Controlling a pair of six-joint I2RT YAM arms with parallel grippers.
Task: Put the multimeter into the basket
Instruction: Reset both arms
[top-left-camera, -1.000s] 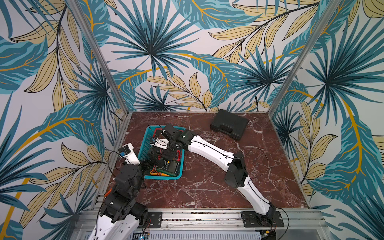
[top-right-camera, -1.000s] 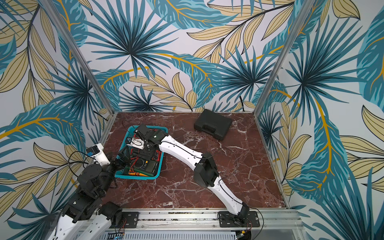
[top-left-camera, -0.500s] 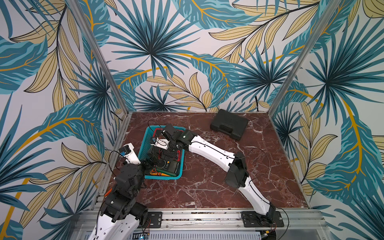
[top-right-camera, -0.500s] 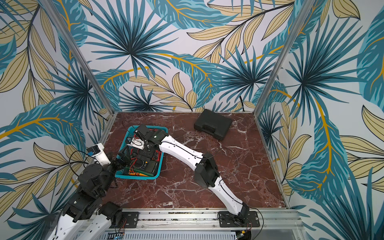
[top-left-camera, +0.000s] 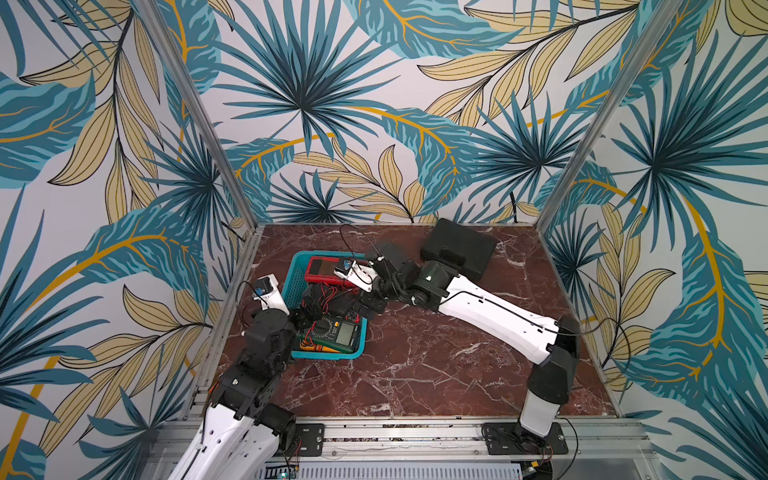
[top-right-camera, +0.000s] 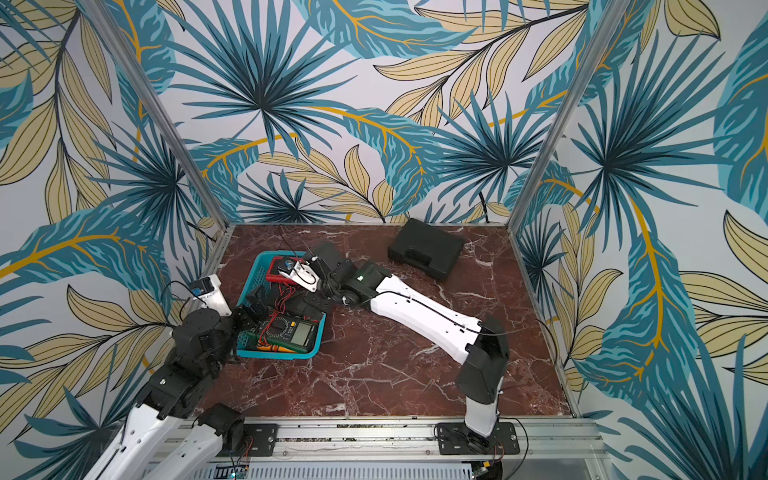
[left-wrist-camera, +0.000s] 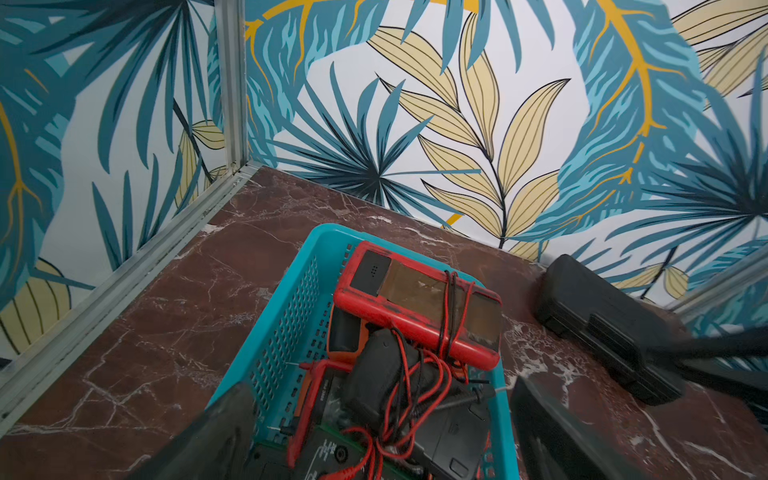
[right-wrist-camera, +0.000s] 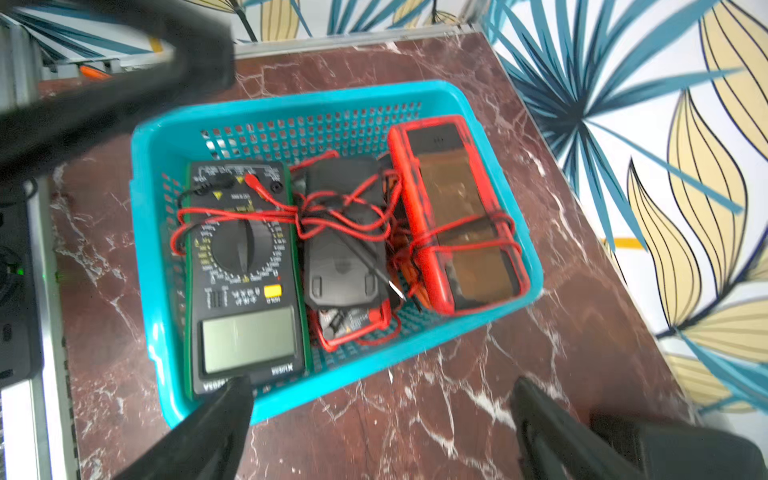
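The teal basket (top-left-camera: 293, 282) (top-right-camera: 254, 274) (left-wrist-camera: 291, 324) (right-wrist-camera: 158, 232) stands at the left of the table. Several multimeters lie in it: a green-edged one with a dial (top-left-camera: 334, 332) (top-right-camera: 291, 331) (right-wrist-camera: 245, 266), a black one face down (left-wrist-camera: 382, 370) (right-wrist-camera: 345, 257), and a red one (top-left-camera: 322, 266) (left-wrist-camera: 419, 299) (right-wrist-camera: 457, 216), all tangled in red leads. My left gripper (top-left-camera: 308, 305) (left-wrist-camera: 382, 388) hangs open over the basket's near end, holding nothing. My right gripper (top-left-camera: 366, 303) (right-wrist-camera: 382, 386) is open and empty above the table, just outside the basket's right wall.
A black hard-shell case (top-left-camera: 457, 249) (top-right-camera: 426, 253) (left-wrist-camera: 602, 324) lies at the back right of the marble table (top-left-camera: 415, 365). The basket stands close to the left wall rail (left-wrist-camera: 124, 270).
My right gripper has drawn back to the right, from over the basket to just outside its wall, jaws a touch wider. The left arm has moved a little forward.
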